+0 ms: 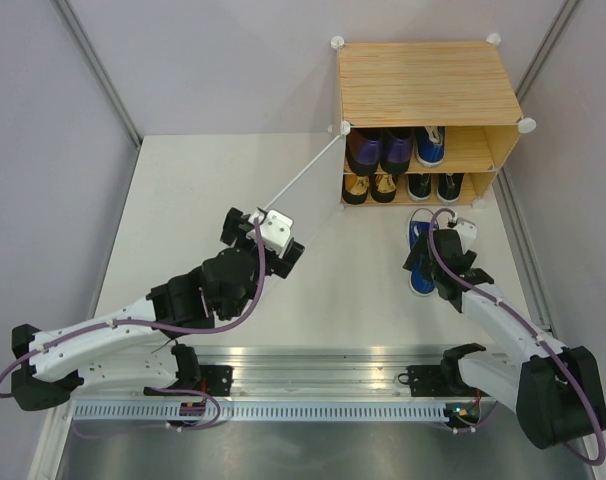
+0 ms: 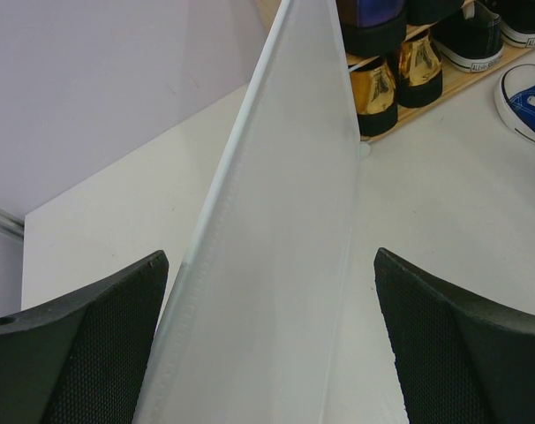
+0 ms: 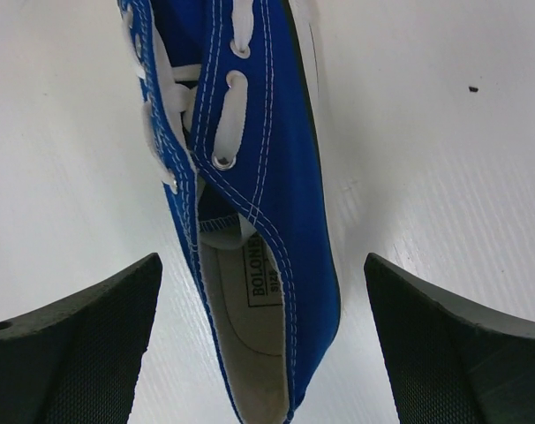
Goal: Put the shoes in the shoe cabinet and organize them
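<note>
On the worktop (image 1: 233, 200) before the shoe cabinet (image 1: 423, 85), a blue sneaker (image 3: 259, 159) lay inside the spread right gripper (image 3: 263, 258); the left gripper (image 2: 272, 256), likewise spread, straddled the white door panel (image 2: 285, 177), seemingly without touching it.

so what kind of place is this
Likely a robot lab test cell, not a home: plain grey partition walls, a white table with a metal rail, one shoe cabinet as prop.

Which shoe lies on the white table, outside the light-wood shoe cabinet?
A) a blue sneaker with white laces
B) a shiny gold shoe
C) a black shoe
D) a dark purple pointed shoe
A: the blue sneaker with white laces lies on the table before the light-wood cabinet, between the open fingers of the right gripper.
</note>
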{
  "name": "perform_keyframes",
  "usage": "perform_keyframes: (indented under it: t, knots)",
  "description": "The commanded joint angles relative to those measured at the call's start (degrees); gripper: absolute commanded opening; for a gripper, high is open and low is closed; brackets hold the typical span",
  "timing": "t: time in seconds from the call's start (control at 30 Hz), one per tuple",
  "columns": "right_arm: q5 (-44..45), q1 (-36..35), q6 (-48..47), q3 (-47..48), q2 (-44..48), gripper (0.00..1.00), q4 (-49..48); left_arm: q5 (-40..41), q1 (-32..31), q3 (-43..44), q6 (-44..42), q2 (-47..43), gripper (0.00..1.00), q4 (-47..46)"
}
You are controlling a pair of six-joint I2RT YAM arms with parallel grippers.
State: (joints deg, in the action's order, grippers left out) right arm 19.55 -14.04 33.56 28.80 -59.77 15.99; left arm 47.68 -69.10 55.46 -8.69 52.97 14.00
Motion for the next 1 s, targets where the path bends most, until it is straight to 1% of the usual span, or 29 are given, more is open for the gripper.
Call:
perform_keyframes:
  t: [0.0, 0.17, 0.27, 0.43, 0.8, 0.83, 0.87, 0.97]
  knots:
    - [0.93, -0.46, 2.65, -0.32, -1.4, 0.98, -0.78, -0.66, 0.2, 1.14, -0.72, 0.99, 1.0, 0.42]
    - [-0.39, -0.72, 1.95, -1.63, -4.91, 0.98, -4.29, -0.48, 0.28, 1.14, -0.89, 1.26, 0.99, 0.59]
    - [-0.48, -0.72, 1.95, -2.25, -8.51, 0.98, -5.97, -0.57, 0.28, 1.31, -0.72, 1.35, 0.99, 0.68]
    - [-0.48, -0.72, 2.21, -2.16, -9.14, 0.98, -7.02, -1.19, 0.28, 1.4, -0.54, 1.43, 1.0, 0.94]
    - [-1.45, -0.81, 0.98, 1.17, -16.25, 0.98, -5.79, -1.54, 0.19, 1.67, -0.19, 1.35, 1.0, 1.38]
    - [-1.53, -0.72, 0.98, 1.35, -16.43, 0.96, -5.79, -1.63, 0.19, 1.67, -0.19, 1.26, 1.0, 1.47]
    - [-1.71, -0.81, 1.07, 1.35, -16.69, 0.9, -5.71, -1.71, 0.19, 1.67, -0.19, 1.26, 0.99, 1.47]
    - [-2.06, -0.81, 0.89, 1.26, -16.61, 0.77, -5.79, -1.71, 0.19, 1.75, -0.19, 1.43, 1.0, 1.38]
